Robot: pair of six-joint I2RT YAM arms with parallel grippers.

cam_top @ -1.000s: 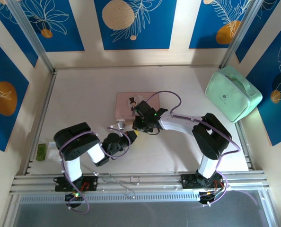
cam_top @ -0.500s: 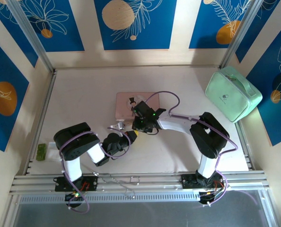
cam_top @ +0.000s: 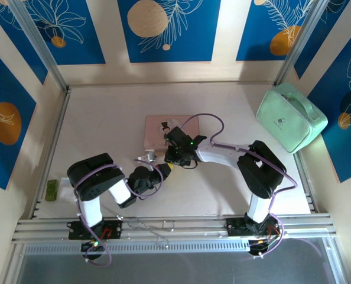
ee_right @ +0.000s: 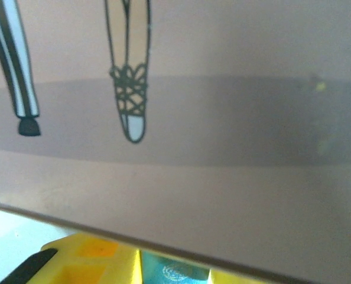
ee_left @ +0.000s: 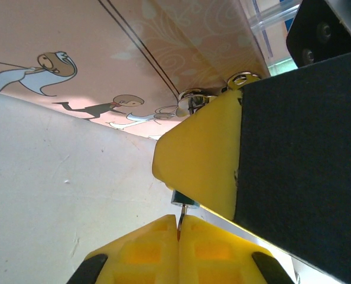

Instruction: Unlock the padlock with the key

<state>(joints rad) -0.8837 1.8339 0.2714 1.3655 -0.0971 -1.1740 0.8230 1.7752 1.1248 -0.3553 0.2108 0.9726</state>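
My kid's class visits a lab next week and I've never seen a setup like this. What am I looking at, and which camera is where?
Two robot arms, the left arm and the right arm, are bolted to a table. The overhead picture looks down on both; the other two come from cameras on their wrists. On the table lie a pink box and a mint-green case. The left wrist view shows the left gripper shut on the key, a thin silvery sliver. The right wrist view, close against the pink box, shows the right gripper apparently pinching the padlock, a blue bit between its yellow fingers.
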